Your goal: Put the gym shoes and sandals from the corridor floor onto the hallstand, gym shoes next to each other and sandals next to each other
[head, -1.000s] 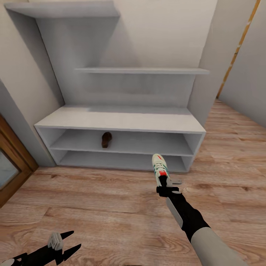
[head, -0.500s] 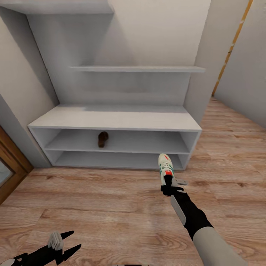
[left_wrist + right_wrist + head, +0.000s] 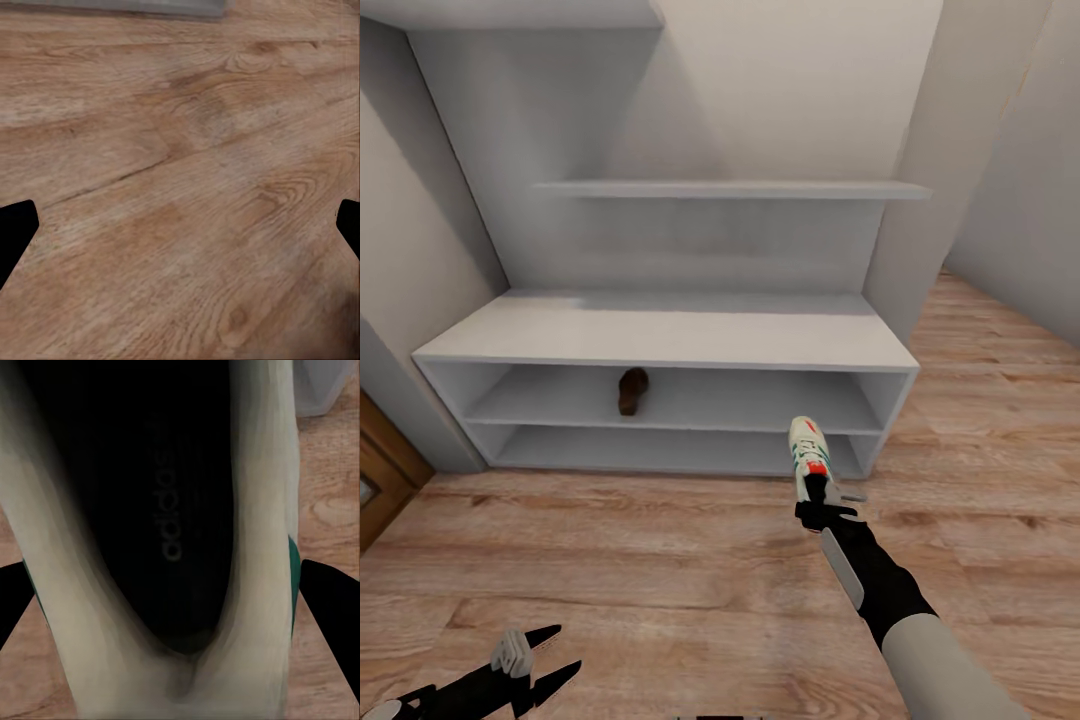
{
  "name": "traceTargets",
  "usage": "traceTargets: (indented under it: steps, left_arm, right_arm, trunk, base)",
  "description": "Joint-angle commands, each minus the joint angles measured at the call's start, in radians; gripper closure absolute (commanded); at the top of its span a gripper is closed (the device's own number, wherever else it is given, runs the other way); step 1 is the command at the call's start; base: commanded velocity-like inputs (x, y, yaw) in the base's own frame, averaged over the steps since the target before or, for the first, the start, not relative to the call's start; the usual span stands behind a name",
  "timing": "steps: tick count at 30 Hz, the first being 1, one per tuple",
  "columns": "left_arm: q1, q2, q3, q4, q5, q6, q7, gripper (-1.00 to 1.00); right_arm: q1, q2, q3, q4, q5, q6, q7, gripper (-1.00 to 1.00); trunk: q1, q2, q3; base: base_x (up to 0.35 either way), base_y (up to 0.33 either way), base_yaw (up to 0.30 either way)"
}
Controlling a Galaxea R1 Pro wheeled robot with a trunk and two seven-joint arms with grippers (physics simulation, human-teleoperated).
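Right gripper [image 3: 815,492] clamped on gym shoe [image 3: 807,447] heel; insole ahead of fingers reads "adidas". Left gripper [image 3: 538,658] fingers spread apart

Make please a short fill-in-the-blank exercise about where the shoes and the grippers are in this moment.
1. The right gripper holds a gym shoe by its ____ end.
2. One sandal lies on the hallstand's ____ open shelf.
3. The left gripper is open and holds ____.

Missing words: heel; upper; nothing
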Motion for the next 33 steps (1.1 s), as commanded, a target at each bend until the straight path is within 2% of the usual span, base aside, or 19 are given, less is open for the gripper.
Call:
traceTargets:
  steps: [1,9,18,27,33]
  left_arm:
    - [-0.001,0.0,0.001,0.001,0.001,-0.006,-0.003,-1.0]
    - [-0.001,-0.001,-0.002,0.001,0.0,-0.007,-0.004,-1.0]
    - [-0.001,-0.002,-0.009,0.001,-0.005,-0.007,-0.006,-1.0]
    - [-0.001,-0.002,-0.01,0.001,-0.007,-0.007,-0.006,-1.0]
    - [-0.001,-0.002,-0.011,0.002,-0.007,-0.006,-0.006,-1.0]
  right_arm:
    - [0.0,-0.001,0.004,-0.001,-0.01,0.003,-0.009,1.0]
    - [0.0,-0.001,0.004,-0.001,-0.009,0.003,-0.009,1.0]
    - [0.0,-0.001,0.004,-0.001,-0.009,0.003,-0.009,1.0]
    - [0.0,-0.001,0.004,-0.001,-0.009,0.003,-0.009,1.0]
    - [0.0,-0.001,0.004,-0.001,-0.009,0.003,-0.009,1.0]
  trunk:
    - [0.0,0.0,-0.001]
    - [0.0,0.0,-0.001]
    - [0.0,0.0,-0.001]
    - [0.0,0.0,-0.001]
    - [0.0,0.0,-0.001]
  base:
    - [0.336,0.0,0.0]
    - [0.315,0.0,0.0]
    - [0.117,0.0,0.0]
    - [0.31,0.0,0.0]
    - [0.078,0.0,0.0]
